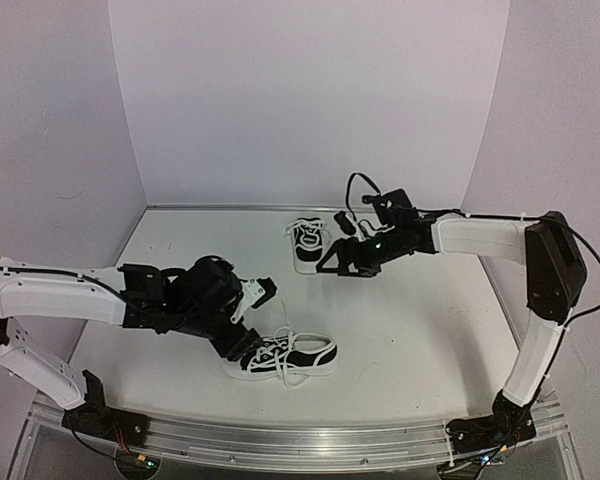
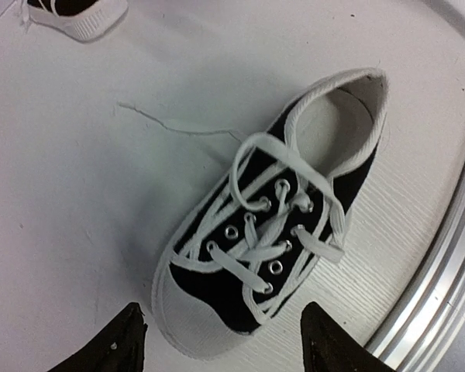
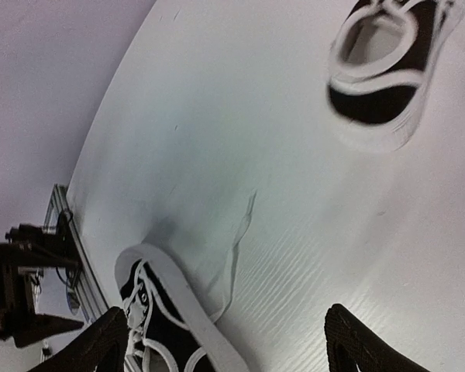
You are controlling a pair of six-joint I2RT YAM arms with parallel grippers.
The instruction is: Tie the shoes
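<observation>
From above: left gripper (image 1: 243, 347) poised at the toe of the near sneaker (image 1: 285, 357), placed to work it; right gripper (image 1: 328, 266) beside the far sneaker (image 1: 308, 243), arms well apart; left wrist: fingers (image 2: 120, 345) spread, holding nothing; white laces (image 2: 256, 155) looped loosely, probably no firm bow; table rail (image 2: 442, 271) just nearside; right wrist: fingers (image 3: 368, 345) spread, empty.

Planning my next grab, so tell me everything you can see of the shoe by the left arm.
The shoe is a black cloth-looking sneaker with white rubber sole and toe cap, pale lining and metal eyelets. It stands on its sole on the table, toe toward the left gripper. Its white laces lie in loose loops, one end trailing on the table. Nothing holds it; that gripper is open, fingers flanking the toe.
</observation>
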